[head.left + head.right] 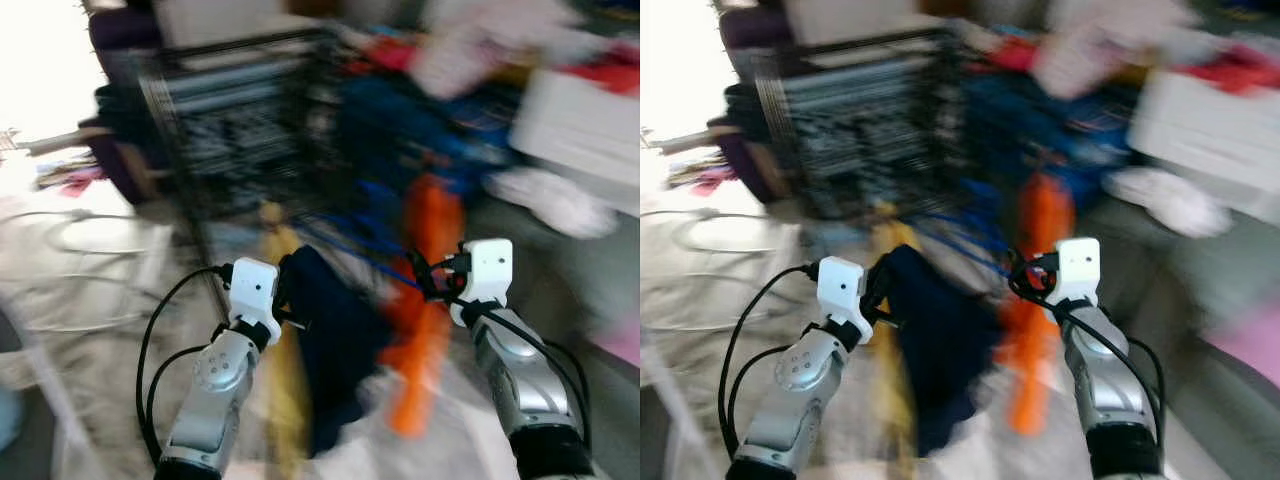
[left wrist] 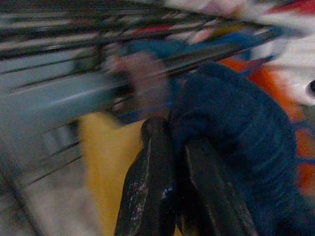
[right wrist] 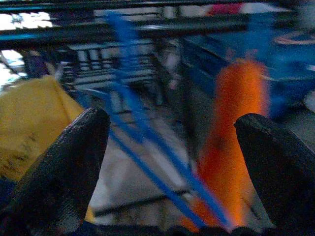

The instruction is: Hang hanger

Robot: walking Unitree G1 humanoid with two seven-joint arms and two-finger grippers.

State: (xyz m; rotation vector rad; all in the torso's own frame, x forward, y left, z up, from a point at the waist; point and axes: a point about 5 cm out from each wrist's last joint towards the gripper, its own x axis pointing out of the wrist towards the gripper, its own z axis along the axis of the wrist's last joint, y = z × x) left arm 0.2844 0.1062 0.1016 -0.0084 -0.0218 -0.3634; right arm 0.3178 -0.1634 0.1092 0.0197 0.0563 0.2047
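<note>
Head views: blurred; left gripper met a dark blue garment hanging before a black wire rack; right gripper was beside an orange garment.
Left wrist: fingers pinched narrow on the dark blue garment; a yellow cloth hung beside.
Right wrist: fingers spread wide, holding nothing; a blue hanger slanted between them, ahead.

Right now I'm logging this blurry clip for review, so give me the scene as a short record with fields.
left hand: fingers shut on the dark blue garment
right hand: fingers wide open, holding nothing
between the right fingers: blue hanger and orange garment, both further off
beside the blue garment: yellow garment
background: dark wire rack with clothes piled around it
image quality: head views heavily motion-blurred
</note>
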